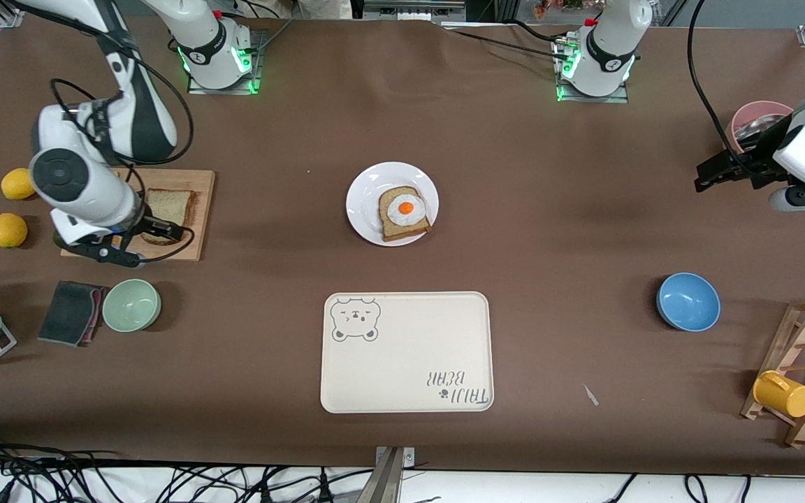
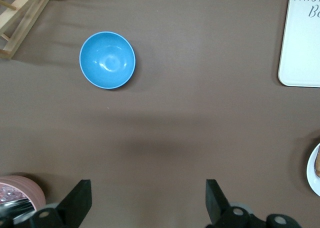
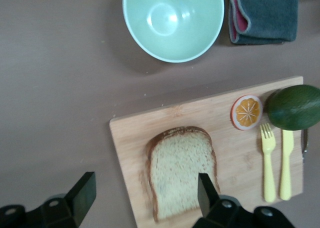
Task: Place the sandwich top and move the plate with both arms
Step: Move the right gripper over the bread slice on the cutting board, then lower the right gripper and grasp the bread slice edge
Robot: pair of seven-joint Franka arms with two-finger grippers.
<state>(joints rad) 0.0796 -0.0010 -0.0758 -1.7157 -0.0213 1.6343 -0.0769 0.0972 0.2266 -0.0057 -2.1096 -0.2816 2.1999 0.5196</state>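
The sandwich top (image 1: 169, 207), a plain slice of speckled bread (image 3: 182, 170), lies flat on a wooden cutting board (image 1: 196, 183) at the right arm's end of the table. My right gripper (image 1: 142, 243) hangs open well above the board's edge; one finger is over the slice, the other over the table beside the board (image 3: 145, 189). Mid-table, the white plate (image 1: 369, 192) carries a bread slice with a fried egg (image 1: 404, 212). My left gripper (image 1: 708, 176) is open over bare table (image 2: 148, 198) at the left arm's end, holding nothing. The plate's rim (image 2: 314, 170) shows in the left wrist view.
On the board lie an orange slice (image 3: 246, 112), an avocado (image 3: 294, 106), a yellow fork (image 3: 269, 163) and knife (image 3: 286, 163). A green bowl (image 1: 131, 304) and folded cloth (image 1: 70, 312) sit nearer the camera. Bear tray (image 1: 406, 351), blue bowl (image 1: 687, 301), pink bowl (image 1: 759, 119), wooden rack (image 1: 804, 370), two lemons (image 1: 8, 230).
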